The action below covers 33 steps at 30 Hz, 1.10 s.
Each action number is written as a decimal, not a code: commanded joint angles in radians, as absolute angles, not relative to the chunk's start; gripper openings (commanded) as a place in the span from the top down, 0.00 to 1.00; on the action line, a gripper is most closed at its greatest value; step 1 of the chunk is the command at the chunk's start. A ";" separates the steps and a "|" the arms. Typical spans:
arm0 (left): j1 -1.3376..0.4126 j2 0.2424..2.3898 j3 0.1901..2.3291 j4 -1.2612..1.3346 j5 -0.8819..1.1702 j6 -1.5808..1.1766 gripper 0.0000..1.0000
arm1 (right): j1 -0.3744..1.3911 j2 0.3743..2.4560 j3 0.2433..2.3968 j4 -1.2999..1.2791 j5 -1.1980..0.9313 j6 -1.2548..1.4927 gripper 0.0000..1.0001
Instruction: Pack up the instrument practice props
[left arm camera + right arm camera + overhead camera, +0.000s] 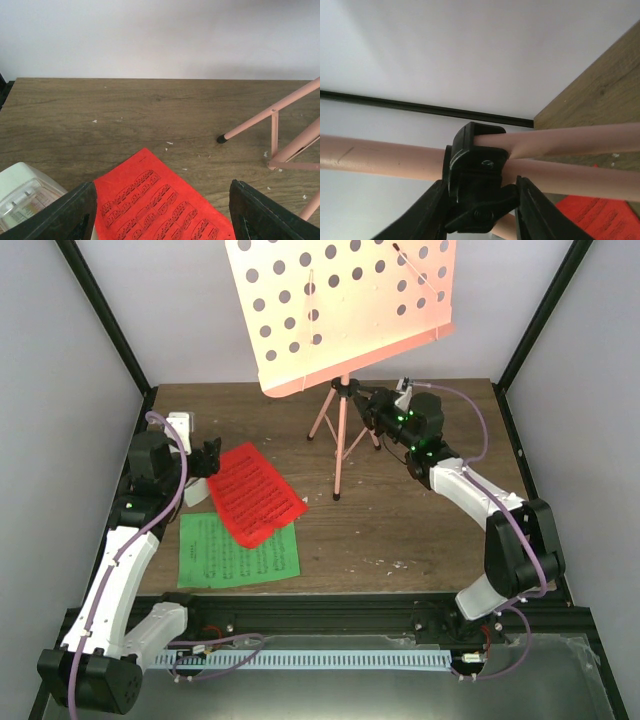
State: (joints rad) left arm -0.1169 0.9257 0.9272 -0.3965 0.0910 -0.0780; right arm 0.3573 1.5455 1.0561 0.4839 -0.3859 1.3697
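Note:
The pink music stand (345, 310) stands at the back centre on its tripod legs (338, 440). My right gripper (372, 412) is at the top of those legs. In the right wrist view it (480, 210) is shut on the stand's black hub (477, 170), one finger pressed on each side where the pink tubes (380, 157) meet. A red page (255, 495) lies overlapping a green page (238, 552) at the front left. My left gripper (165, 210) hangs open high above the table by the red page's left edge. The white metronome (25, 197) sits below its left finger.
A black-tipped stand leg (270, 115) reaches across the wood to the right of the red page. White walls with black frame posts (105, 325) close in the table on the left, right and back. Small white crumbs (169, 143) dot the tabletop.

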 commanded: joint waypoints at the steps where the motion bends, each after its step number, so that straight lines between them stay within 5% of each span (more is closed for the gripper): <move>1: -0.120 0.925 0.917 -0.378 0.096 -0.079 0.27 | 0.365 1.551 1.082 0.513 -0.378 1.373 0.76; 5: -0.120 0.925 0.917 -0.377 0.097 -0.078 0.27 | 0.365 1.554 1.070 0.525 -0.377 1.377 0.88; 9: -0.120 0.927 0.917 -0.379 0.098 -0.079 0.27 | 0.366 1.557 1.065 0.536 -0.382 1.381 0.89; 15: -0.120 0.927 0.917 -0.378 0.098 -0.079 0.27 | 0.365 1.545 1.056 0.548 -0.375 1.387 0.41; 20: -0.120 0.927 0.917 -0.379 0.100 -0.080 0.27 | 0.366 1.526 1.039 0.551 -0.341 1.396 0.37; 33: -0.120 0.927 0.915 -0.378 0.104 -0.080 0.27 | 0.365 1.523 1.017 0.563 -0.339 1.404 0.82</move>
